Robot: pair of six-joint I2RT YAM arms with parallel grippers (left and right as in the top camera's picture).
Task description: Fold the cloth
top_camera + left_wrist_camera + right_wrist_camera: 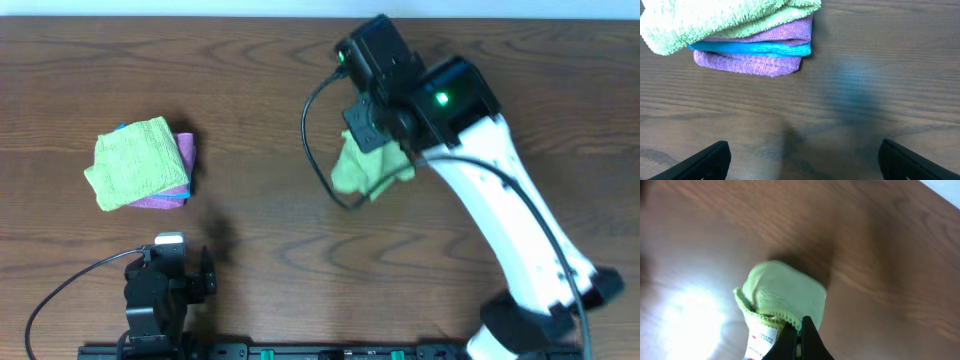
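Observation:
A light green cloth [365, 168] hangs crumpled from my right gripper [375, 125] over the middle of the wooden table. In the right wrist view the gripper [799, 332] is shut on the cloth's stitched edge [782, 297], with a white label beside the fingers. My left gripper [802, 157] is open and empty, low at the table's front left; it also shows in the overhead view [165, 285]. A stack of folded cloths [145, 165] lies ahead of it.
The stack of folded cloths has a green one on top [715, 20], then purple and blue [752, 49] ones beneath. A black cable [320, 140] loops beside the right arm. The arm bases stand along the front edge.

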